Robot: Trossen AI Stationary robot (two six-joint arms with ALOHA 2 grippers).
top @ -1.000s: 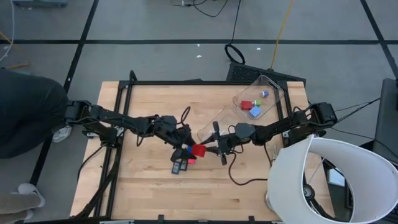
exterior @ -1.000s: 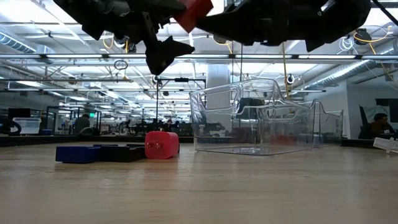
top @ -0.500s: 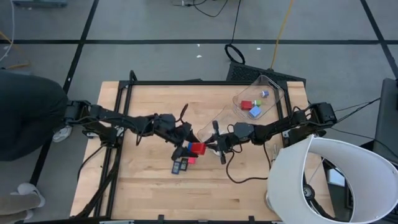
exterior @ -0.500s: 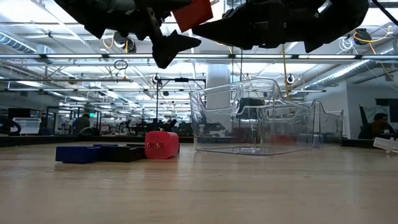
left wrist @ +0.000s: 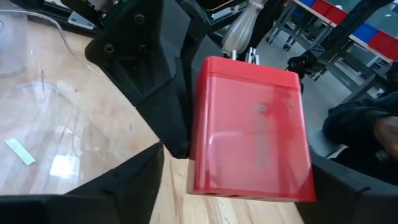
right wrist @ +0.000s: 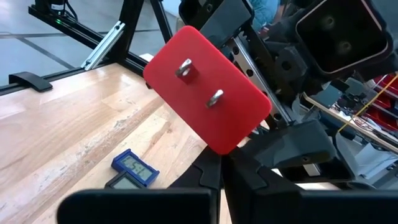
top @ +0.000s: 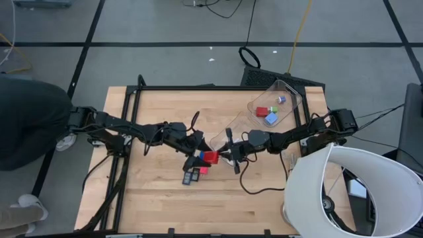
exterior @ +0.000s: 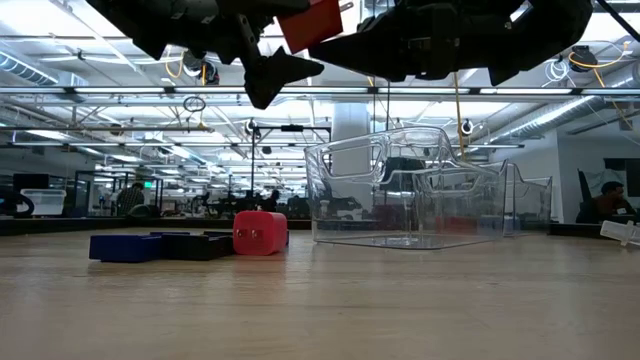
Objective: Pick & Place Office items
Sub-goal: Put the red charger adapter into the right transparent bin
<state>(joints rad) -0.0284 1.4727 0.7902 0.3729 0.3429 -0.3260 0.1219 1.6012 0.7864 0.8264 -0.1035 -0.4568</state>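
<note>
A red plug block (top: 210, 157) with two metal prongs (right wrist: 198, 81) hangs in the air over the table's middle. My right gripper (top: 225, 157) (right wrist: 249, 165) reaches in from the right and is shut on it. My left gripper (top: 199, 156) (left wrist: 236, 174) comes from the left and is open, with one finger on each side of the block (left wrist: 252, 130). Below on the table lie another red block (exterior: 260, 232), a blue piece (exterior: 125, 247) and dark flat pieces (exterior: 190, 245). A red (top: 262, 112), a blue (top: 271, 119) and a small light piece (top: 281, 100) lie in the clear bin (top: 291, 99). My right gripper pinches the red block between its two fingers at the block's lower corner (right wrist: 227, 146), coming roughly level from the table's right. The block is lifted clear and tilted, its pronged face toward my right wrist. My left gripper's fingers (left wrist: 134, 177) flank the block; whether they touch it, I cannot tell.
The clear bin (exterior: 410, 190) stands behind and to the right of the table pieces. A blue item with a small display (right wrist: 134, 168) lies under the held block. A big white round shade (top: 350, 192) overhangs the near right corner. A person's dark sleeve (top: 26, 119) shows at the left.
My left gripper moved only a little and stayed tipped so that its fingers point toward the held red block, ending on either side of it. The block stayed in the air in my right gripper. In the last half second nothing moved.
</note>
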